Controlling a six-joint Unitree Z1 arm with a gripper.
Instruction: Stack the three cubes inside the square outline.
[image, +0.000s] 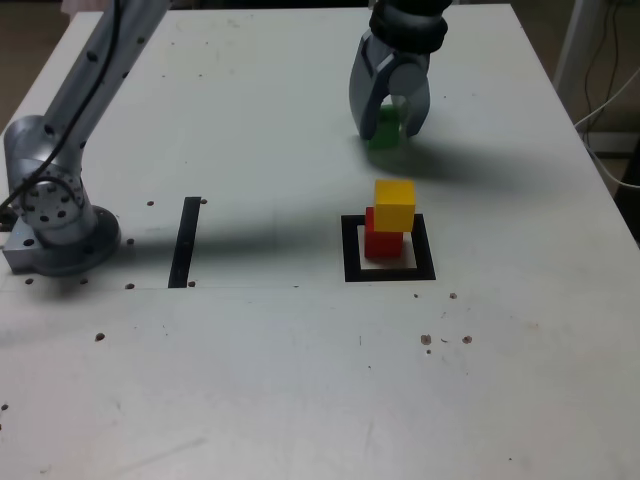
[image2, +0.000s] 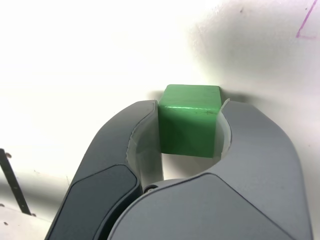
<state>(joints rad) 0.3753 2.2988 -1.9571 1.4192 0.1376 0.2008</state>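
- End effector (image: 389, 128) is clamped on the green cube (image2: 190, 120), resting on the surface (image: 250, 380).
- Next I lift it onto the yellow cube (image: 394, 205), nearer me, atop red cube (image: 381, 240) in the outline (image: 352, 250).

Silver-grey arm (image: 95, 60), round screw-dotted base (image: 55, 215), black wrist collar (image: 408, 25), curved grey pincer (image: 390, 122)

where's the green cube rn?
The green cube is on the table, clamped in the gripper, behind the yellow-on-red stack in the exterior view.
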